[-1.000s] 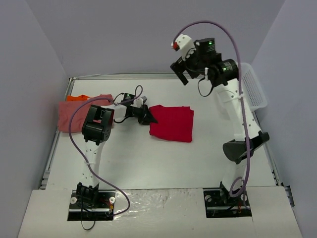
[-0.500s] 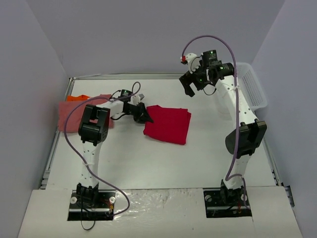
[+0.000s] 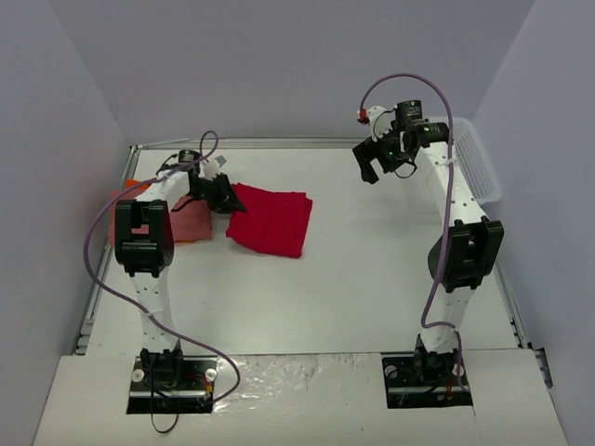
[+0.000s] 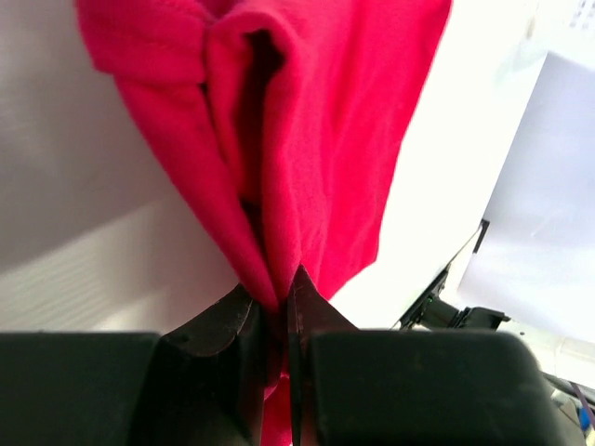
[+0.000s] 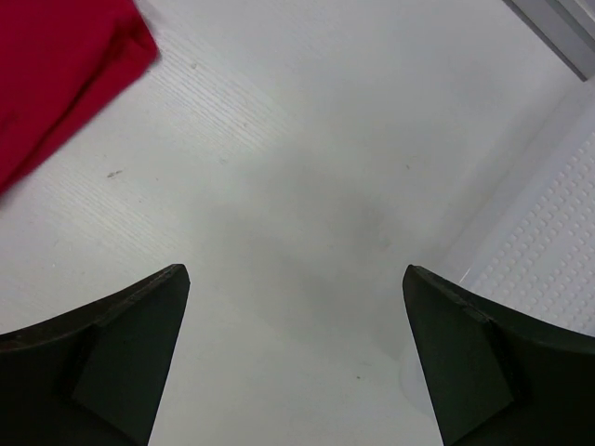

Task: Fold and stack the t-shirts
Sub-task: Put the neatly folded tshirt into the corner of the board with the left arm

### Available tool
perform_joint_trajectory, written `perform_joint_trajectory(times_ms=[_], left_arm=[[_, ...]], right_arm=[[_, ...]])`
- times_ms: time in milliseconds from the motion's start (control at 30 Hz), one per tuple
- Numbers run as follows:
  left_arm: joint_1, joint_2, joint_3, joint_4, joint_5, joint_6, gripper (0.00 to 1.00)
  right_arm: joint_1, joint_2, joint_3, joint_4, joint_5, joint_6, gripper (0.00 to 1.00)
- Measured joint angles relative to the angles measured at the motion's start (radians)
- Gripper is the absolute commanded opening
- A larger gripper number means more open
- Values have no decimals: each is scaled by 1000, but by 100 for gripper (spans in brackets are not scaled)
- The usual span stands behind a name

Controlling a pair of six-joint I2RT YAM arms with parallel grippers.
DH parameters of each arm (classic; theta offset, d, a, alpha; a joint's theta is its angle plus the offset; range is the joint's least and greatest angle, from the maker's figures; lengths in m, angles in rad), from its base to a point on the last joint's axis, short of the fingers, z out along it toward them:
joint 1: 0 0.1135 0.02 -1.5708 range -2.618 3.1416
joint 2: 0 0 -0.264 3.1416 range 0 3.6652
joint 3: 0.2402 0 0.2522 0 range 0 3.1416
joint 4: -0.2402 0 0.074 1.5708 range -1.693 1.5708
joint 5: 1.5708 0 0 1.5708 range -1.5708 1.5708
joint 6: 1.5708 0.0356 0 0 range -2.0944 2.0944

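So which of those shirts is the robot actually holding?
The bright red shirt: the left tool is pinched shut on its edge. The pink shirt and orange shirt lie further left, ungripped.

The table (image 3: 372, 279) carries a red t-shirt (image 3: 270, 221) and a pink t-shirt (image 3: 191, 223).

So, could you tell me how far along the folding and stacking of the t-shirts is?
Done: the salmon pink t-shirt lies folded at far left, an orange t-shirt peeking out behind it. In hand: the left gripper is shut on an edge of the folded red t-shirt beside that pile; the right gripper is open, empty. Left: red onto the stack.
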State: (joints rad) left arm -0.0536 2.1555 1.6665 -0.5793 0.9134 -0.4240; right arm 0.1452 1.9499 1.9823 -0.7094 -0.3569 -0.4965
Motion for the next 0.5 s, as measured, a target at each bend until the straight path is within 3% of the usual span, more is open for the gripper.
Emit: perform_joint_trajectory(times_ms=[233,500], left_arm=[[64,-54,35,-90,-48,77,2],[98,-57,201,-255,-100,167,2]], right_arm=[[0,37,-54,14,0,0,100],[0,45,-100,23,-1,3,100]])
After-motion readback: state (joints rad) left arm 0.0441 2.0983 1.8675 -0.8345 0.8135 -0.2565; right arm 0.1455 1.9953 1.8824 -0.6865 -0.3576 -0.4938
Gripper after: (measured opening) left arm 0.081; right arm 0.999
